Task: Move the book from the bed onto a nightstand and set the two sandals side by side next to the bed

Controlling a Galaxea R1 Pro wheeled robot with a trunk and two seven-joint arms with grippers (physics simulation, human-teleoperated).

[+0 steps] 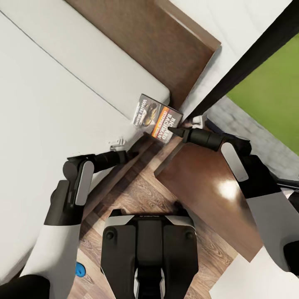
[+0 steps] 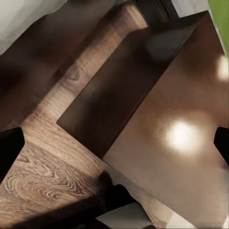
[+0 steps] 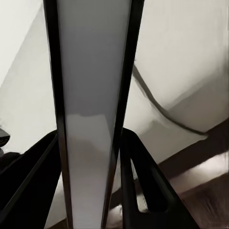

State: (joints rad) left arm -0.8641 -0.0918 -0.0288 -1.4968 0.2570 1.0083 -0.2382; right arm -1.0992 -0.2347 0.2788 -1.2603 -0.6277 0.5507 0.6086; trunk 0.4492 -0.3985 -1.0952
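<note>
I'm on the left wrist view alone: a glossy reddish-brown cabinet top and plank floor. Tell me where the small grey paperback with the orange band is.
Observer: In the head view the small grey paperback with the orange band is clamped in the right gripper, beside the pale mattress corner.
Operator: Confirm that grip.
Observer: The right wrist view shows the paperback edge-on, standing between the two black fingers.
Operator: Report any sandal.
Observer: A bright blue sandal peeks out on the plank floor by the left arm, mostly hidden.
</note>
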